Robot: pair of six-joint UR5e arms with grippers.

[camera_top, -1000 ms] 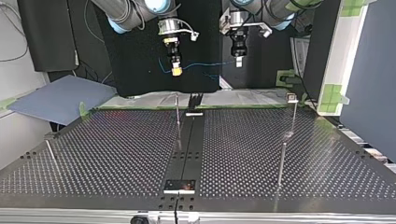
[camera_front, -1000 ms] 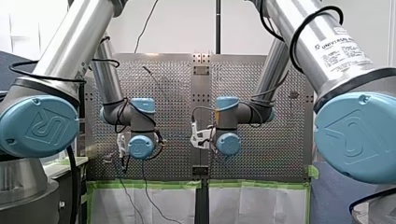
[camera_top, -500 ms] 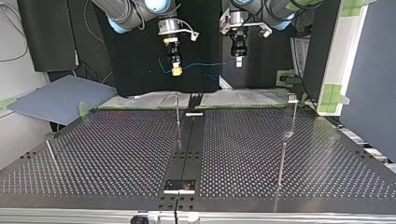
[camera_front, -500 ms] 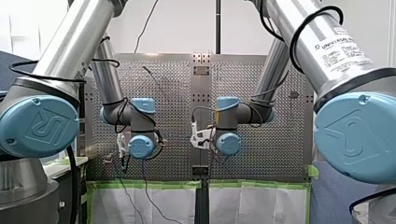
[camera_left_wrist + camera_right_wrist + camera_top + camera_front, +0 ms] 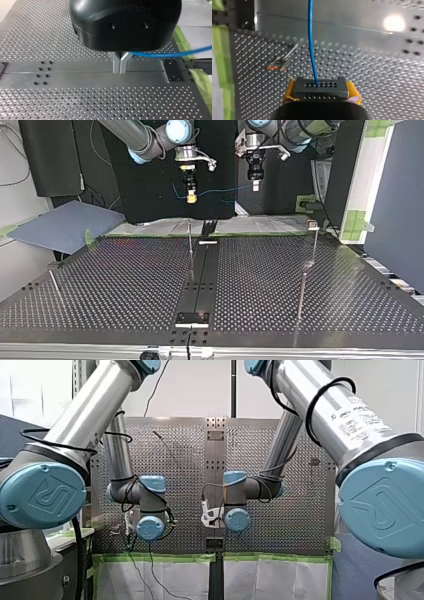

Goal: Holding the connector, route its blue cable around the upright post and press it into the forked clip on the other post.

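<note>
Showing "UNIVERSAL ROBOTS" label [image 5: 363, 413] on my right arm [image 5: 300, 391] — right gripper [image 5: 190, 197] hangs above table [image 5: 125, 285] clamping connector [image 5: 321, 91] — left gripper [image 5: 120, 66], beside it, pinches blue cable [image 5: 311, 45] strung between them.

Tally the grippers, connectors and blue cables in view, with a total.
Grippers: 2, my left gripper and my right gripper
Connector: 1
Blue cable: 1
Total: 4
</note>
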